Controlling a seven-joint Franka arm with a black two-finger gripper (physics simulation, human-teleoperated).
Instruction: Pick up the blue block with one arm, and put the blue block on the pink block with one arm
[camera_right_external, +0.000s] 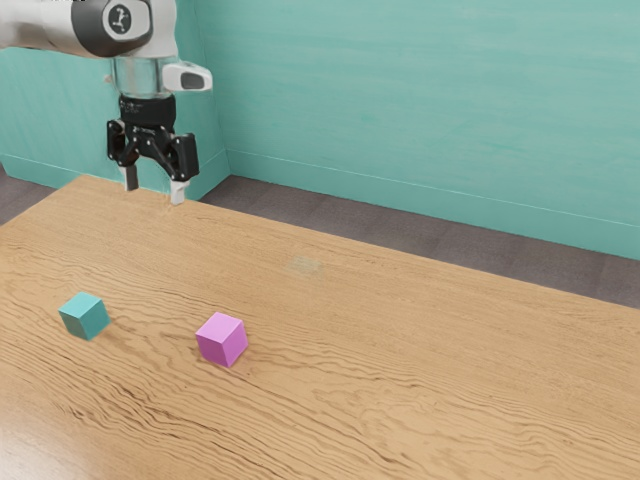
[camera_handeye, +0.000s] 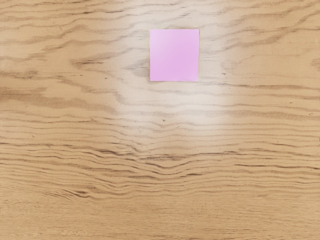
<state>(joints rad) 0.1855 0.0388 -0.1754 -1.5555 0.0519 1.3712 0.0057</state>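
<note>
Blue block, more teal than true blue, sits flat on the wooden worktop. It is well below the pincer, nearer the camera than it, and a little toward the exterior view's left of it. Nothing touches the block and nothing rests on top of it. The pink block also stands on the worktop, well below the pincer and toward the exterior view's right of it. It is near the blue block but clearly apart from it, with bare wood between them. In the wrist view the pink block appears from straight above as a plain square on the wood grain.

Farther back, the pincer hangs high over the worktop's far side. Its two black fingers are spread wide and point downward, with nothing between them. The arm comes in from the exterior view's upper left. Behind it are a strip of dark floor and a teal wall.
</note>
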